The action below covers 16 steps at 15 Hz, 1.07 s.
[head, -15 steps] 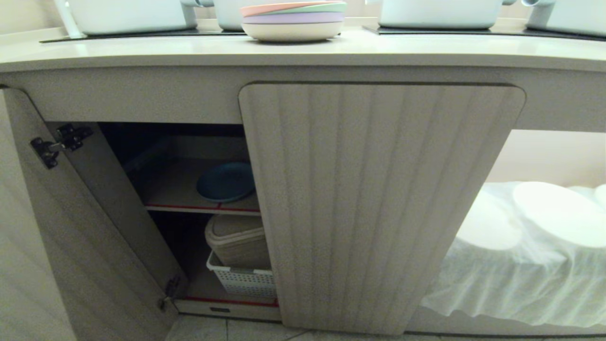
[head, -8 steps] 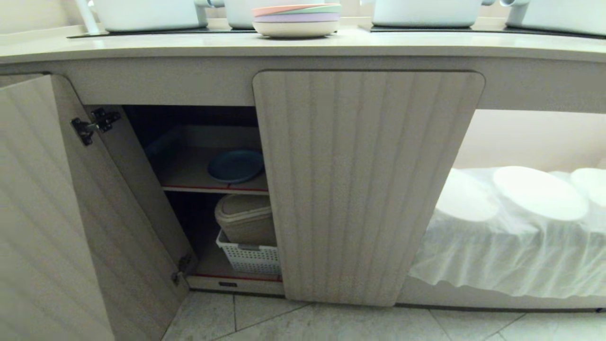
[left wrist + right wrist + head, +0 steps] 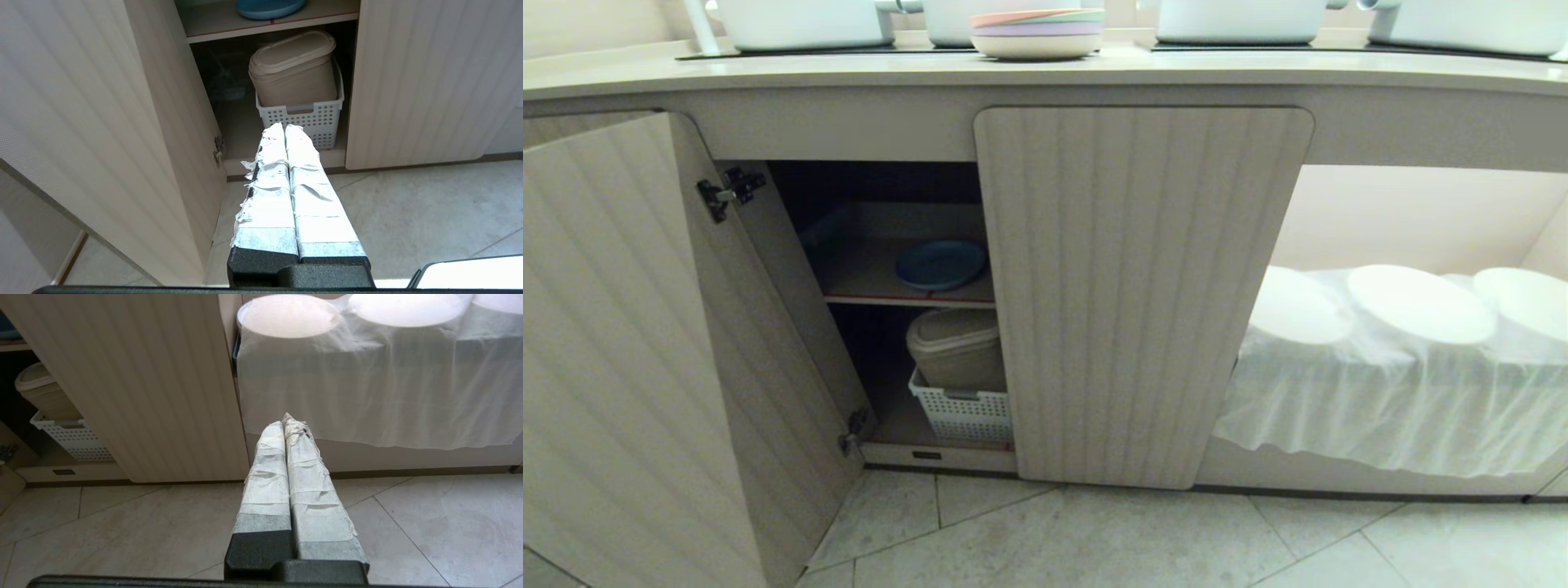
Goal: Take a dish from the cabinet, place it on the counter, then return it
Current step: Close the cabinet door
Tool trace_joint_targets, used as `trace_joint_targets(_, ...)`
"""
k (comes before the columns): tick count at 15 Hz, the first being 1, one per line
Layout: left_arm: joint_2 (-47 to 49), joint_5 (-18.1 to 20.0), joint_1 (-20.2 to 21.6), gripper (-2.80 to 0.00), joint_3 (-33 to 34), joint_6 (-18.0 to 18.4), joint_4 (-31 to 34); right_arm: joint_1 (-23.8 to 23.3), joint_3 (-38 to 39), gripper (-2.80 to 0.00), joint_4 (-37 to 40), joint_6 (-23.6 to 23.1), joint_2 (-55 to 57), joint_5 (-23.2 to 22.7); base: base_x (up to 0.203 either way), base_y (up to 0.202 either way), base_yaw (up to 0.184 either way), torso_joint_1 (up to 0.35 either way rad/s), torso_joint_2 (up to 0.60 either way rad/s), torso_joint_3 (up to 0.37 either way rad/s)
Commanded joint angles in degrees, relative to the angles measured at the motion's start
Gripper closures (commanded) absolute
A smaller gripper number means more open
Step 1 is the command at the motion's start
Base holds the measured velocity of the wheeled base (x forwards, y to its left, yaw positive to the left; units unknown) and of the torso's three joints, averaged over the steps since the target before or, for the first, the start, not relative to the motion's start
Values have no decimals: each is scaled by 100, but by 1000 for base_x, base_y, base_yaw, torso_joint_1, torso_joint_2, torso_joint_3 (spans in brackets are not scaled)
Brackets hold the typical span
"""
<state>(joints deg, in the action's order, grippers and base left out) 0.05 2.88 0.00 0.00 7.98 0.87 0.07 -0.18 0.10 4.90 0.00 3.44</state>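
The light-blue dish (image 3: 940, 264) lies on the red-edged inner shelf of the cabinet (image 3: 1143, 294), whose left door (image 3: 613, 343) stands wide open; the dish (image 3: 269, 7) also shows at the edge of the left wrist view. The cream counter (image 3: 849, 69) runs above the cabinet. My left gripper (image 3: 284, 127) is shut and empty, low over the floor in front of the open compartment. My right gripper (image 3: 284, 420) is shut and empty, pointing at the draped cloth to the right of the shut right door. Neither arm shows in the head view.
A beige lidded bin (image 3: 956, 347) sits in a white perforated basket (image 3: 964, 412) under the shelf. A pink-topped stack of pastel plates (image 3: 1037, 33) and white pots stand on the counter. To the right, white cloth (image 3: 1380, 392) drapes over round shapes. Tiled floor lies below.
The whole head view has shrunk and drawn back from the cabinet, with more floor and open door showing: the camera has moved away. The dish stays on its shelf.
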Motion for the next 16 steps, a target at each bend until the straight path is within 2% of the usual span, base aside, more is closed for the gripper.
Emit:
trace_joint_targets(1, 3, -7, 0, 0, 0, 1, 1, 1, 1, 0, -1, 2, 0, -1, 0, 0, 0, 0, 0, 0)
trace_joint_targets(16, 3, -16, 0, 0, 0, 36, 1, 1, 1, 0, -1, 2, 0, -1, 0, 0, 0, 0, 0, 0)
